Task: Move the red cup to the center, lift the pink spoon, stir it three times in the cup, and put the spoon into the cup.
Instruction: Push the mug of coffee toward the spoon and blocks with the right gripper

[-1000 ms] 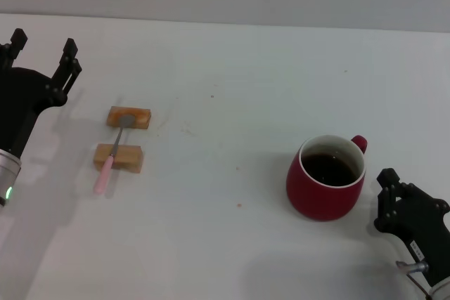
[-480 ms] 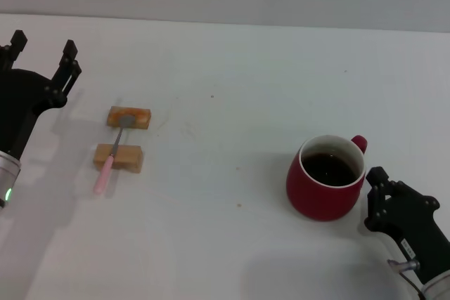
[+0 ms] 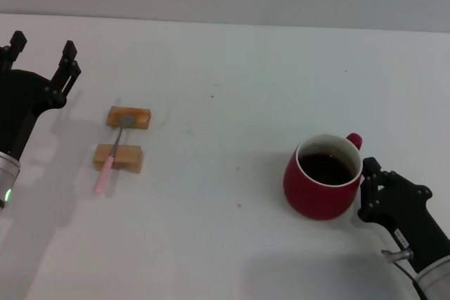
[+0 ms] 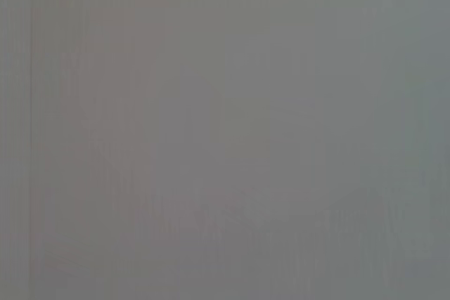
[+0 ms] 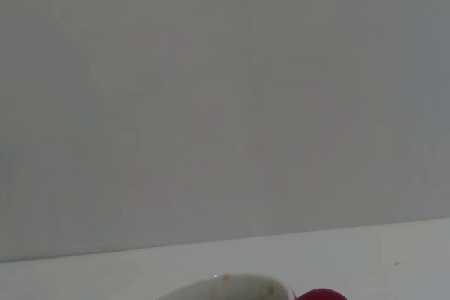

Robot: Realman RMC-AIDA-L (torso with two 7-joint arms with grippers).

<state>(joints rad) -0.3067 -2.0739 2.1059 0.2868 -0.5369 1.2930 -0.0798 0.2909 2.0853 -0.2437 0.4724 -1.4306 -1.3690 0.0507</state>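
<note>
The red cup [image 3: 322, 186], with dark liquid inside, stands on the white table [image 3: 232, 89] at the right front. Its handle points back right. My right gripper [image 3: 367, 189] is low at the cup's right side, against its wall just below the handle. The cup's white rim [image 5: 225, 287] and red handle [image 5: 320, 294] show at the edge of the right wrist view. The pink spoon [image 3: 112, 156] lies at the left across two blocks, bowl on the far one. My left gripper [image 3: 42, 46] is open and empty, held at the far left behind the spoon.
Two small orange-tan blocks [image 3: 129, 116] [image 3: 118, 157] carry the spoon. The left wrist view shows only plain grey. A grey wall runs behind the table's far edge.
My right gripper has moved left to the cup's side, and the cup has shifted slightly left. The left arm and the spoon have not moved.
</note>
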